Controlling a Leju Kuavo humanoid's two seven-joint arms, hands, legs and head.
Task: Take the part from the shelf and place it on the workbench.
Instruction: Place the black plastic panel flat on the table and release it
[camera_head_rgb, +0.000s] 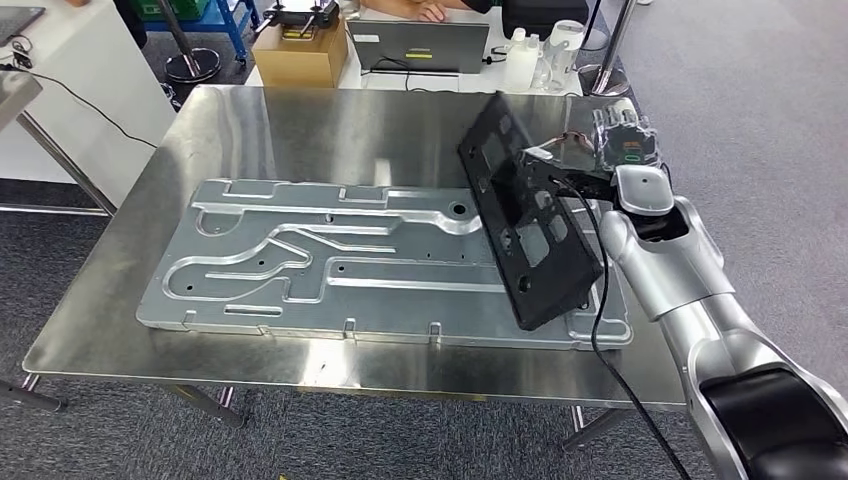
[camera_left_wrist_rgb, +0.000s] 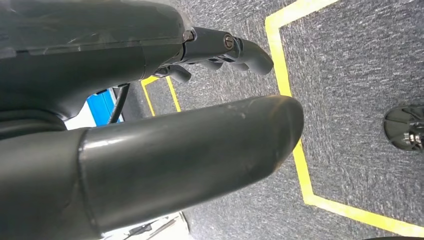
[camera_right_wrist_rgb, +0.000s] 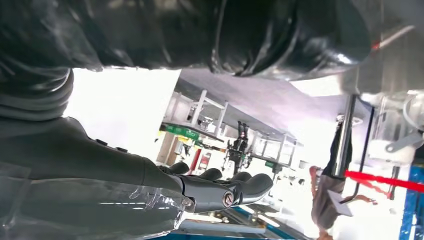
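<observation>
Right hand (camera_right_wrist_rgb: 150, 185) comes in from the frame edge: grey ribbed cover, dark fingers (camera_right_wrist_rgb: 250, 184) slightly curled and apart. The hand's own glossy black thumb (camera_right_wrist_rgb: 225, 35) sits close against the lens. Beyond, washed-out bright: metal shelving (camera_right_wrist_rgb: 210, 115), a red strap (camera_right_wrist_rgb: 385, 180), a person (camera_right_wrist_rgb: 327, 200).
</observation>
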